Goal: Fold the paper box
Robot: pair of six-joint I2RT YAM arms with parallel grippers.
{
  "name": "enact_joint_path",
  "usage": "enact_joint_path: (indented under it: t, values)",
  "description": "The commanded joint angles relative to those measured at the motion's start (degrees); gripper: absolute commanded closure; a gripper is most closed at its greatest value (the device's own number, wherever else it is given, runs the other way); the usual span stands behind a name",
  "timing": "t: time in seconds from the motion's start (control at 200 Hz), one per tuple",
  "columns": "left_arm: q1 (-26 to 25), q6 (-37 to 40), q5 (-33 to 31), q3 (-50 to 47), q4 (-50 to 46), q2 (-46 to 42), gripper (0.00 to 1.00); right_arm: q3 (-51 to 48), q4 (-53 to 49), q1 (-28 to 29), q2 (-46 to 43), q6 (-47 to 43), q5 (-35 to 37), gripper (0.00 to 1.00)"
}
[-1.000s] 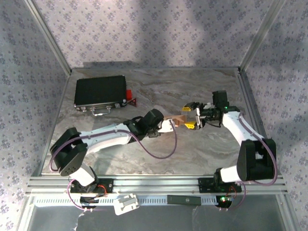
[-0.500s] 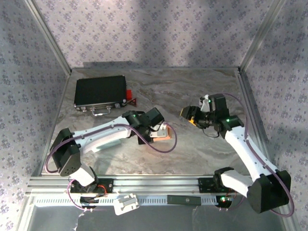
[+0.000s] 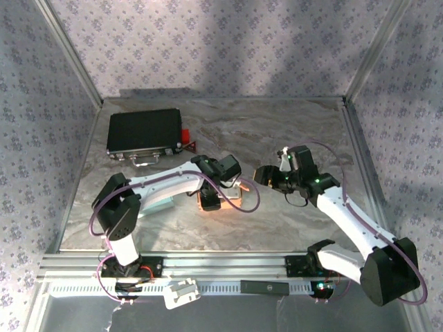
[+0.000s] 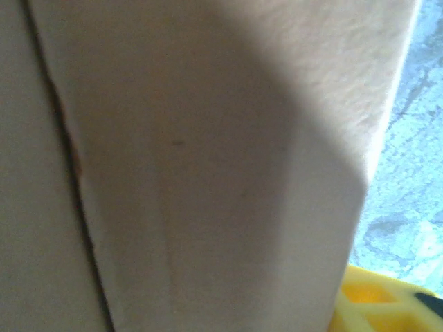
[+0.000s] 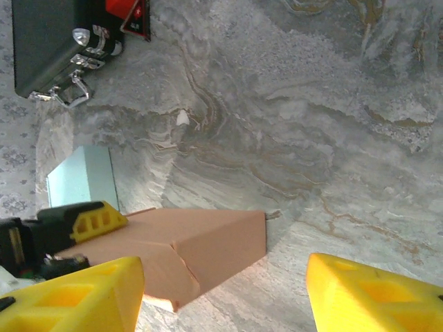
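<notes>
Paper box [image 3: 208, 203]: lying near the middle of the table [image 3: 291, 131], its brown cardboard crowding the left wrist view.
Left gripper [image 3: 225, 188]: leaning on the box from above; its jaws are open, but I cannot tell how far or whether they are moving.
Right gripper [image 5: 223, 294]: hovering just right of the box, yellow fingers [image 5: 76, 297] spreading wide, gripping nothing.
Black case [image 3: 143, 133]: sitting far left, well apart.
</notes>
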Motion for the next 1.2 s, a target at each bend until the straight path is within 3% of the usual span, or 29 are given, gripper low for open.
enact_joint_path:
  t: [0.0,0.19,0.42,0.7,1.194]
  values:
    - [0.6,0.8,2.3,2.1,0.2,0.3,0.41,-2.1,2.4,0.3,-0.9,-1.4,0.6,0.36]
    - [0.7,0.0,4.0,0.0,2.9,-2.3,0.36,-8.3,10.6,1.5,-6.0,-3.8,-2.0,0.36]
    - [2.1,-0.9,6.3,-1.9,5.4,-5.7,0.35,-7.4,11.1,5.7,-4.7,-9.6,-1.5,0.36]
    - [3.9,-2.9,11.3,-5.7,8.4,-8.8,0.33,-5.5,9.2,12.3,-2.4,-14.9,7.0,0.36]
    - [5.8,-6.4,10.4,-10.8,11.7,-10.4,0.33,0.5,6.3,19.4,8.2,-18.6,18.8,0.39]
